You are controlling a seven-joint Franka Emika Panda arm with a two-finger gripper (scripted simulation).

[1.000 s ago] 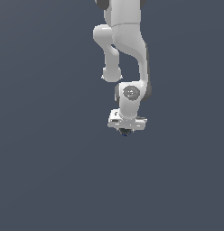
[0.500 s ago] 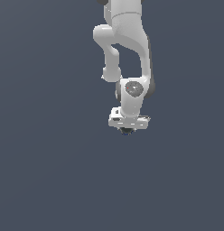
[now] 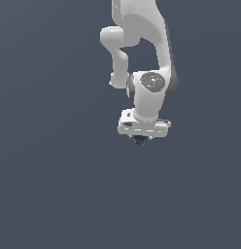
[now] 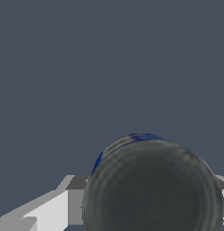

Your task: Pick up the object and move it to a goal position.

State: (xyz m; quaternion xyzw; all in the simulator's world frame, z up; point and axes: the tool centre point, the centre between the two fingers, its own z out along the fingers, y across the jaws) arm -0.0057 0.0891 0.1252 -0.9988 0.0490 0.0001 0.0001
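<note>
Object (image 3: 139,140) seemingly within gripper (image 3: 141,138), underneath arm (image 3: 142,29)

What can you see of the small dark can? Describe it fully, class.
The can has a round flat end, dark grey to near-black, with a thin blue rim along one edge. Its surface looks dull with faint ringed shading. In the exterior view it is a tiny dark spot tucked under the white gripper, whose fingers sit beside it.

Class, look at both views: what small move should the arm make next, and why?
Probably keep the grip and carry on toward the goal. The dark can fills the wrist view between the pale fingers, and sits tucked under the gripper in the exterior view. No goal marker shows.
</note>
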